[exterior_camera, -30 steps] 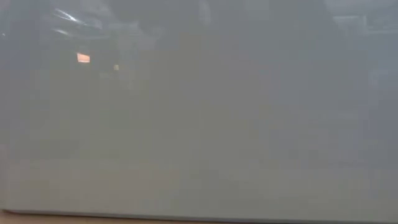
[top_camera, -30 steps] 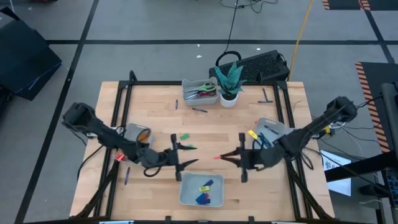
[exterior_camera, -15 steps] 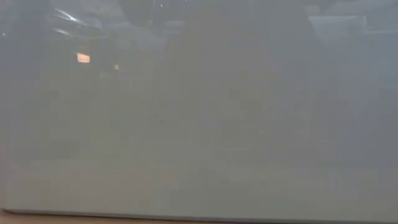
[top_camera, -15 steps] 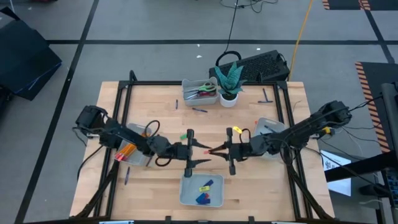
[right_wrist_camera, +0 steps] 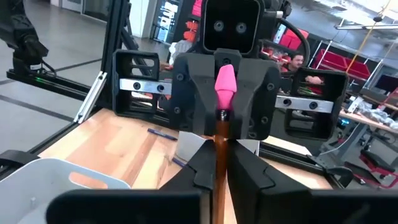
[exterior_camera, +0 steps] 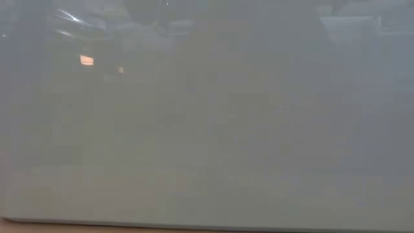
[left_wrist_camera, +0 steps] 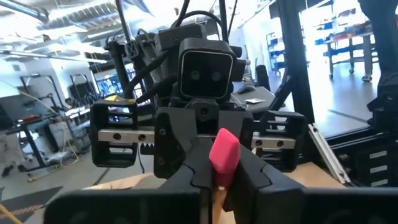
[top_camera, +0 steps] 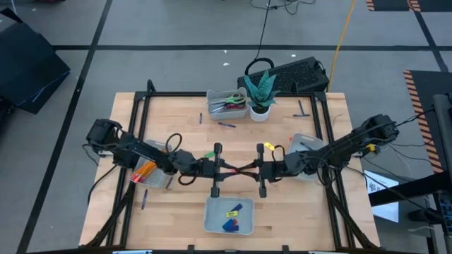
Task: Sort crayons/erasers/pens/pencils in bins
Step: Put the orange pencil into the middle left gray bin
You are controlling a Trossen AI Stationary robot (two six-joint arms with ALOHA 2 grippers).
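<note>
An orange pencil (right_wrist_camera: 219,149) with a pink eraser cap (right_wrist_camera: 225,82) hangs level above the table's middle, between my two grippers, which face each other. My right gripper (top_camera: 259,169) is shut on its shaft. My left gripper (top_camera: 217,169) is shut on its eraser end. A near bin (top_camera: 212,220) holds yellow and blue erasers. The left bin (top_camera: 159,180) holds orange pencils and the right bin (top_camera: 309,143) holds pens. The low view shows only a grey blur. My left gripper pinches the pencil between its two fingers (left_wrist_camera: 186,177) just behind the pink eraser cap (left_wrist_camera: 224,154). It comes level from the table's left, along the pencil, which is clear of the table. My right gripper pinches the orange shaft (right_wrist_camera: 219,163) between its two fingers (right_wrist_camera: 249,177). It comes level from the table's right, along the pencil, with the eraser end pointing away from it.
A far bin (top_camera: 214,113) with scissors and a white plant pot (top_camera: 260,111) stand at the back. Loose pens lie at the back (top_camera: 226,124), back right (top_camera: 301,108) and near left (top_camera: 143,201). A green piece (top_camera: 210,154) and a yellow piece (top_camera: 267,148) lie near the grippers.
My right gripper has carried the pencil toward the table's left and a little toward the far edge. My left gripper has come toward the right and the far edge until its fingers stand at the pencil's eraser end.
</note>
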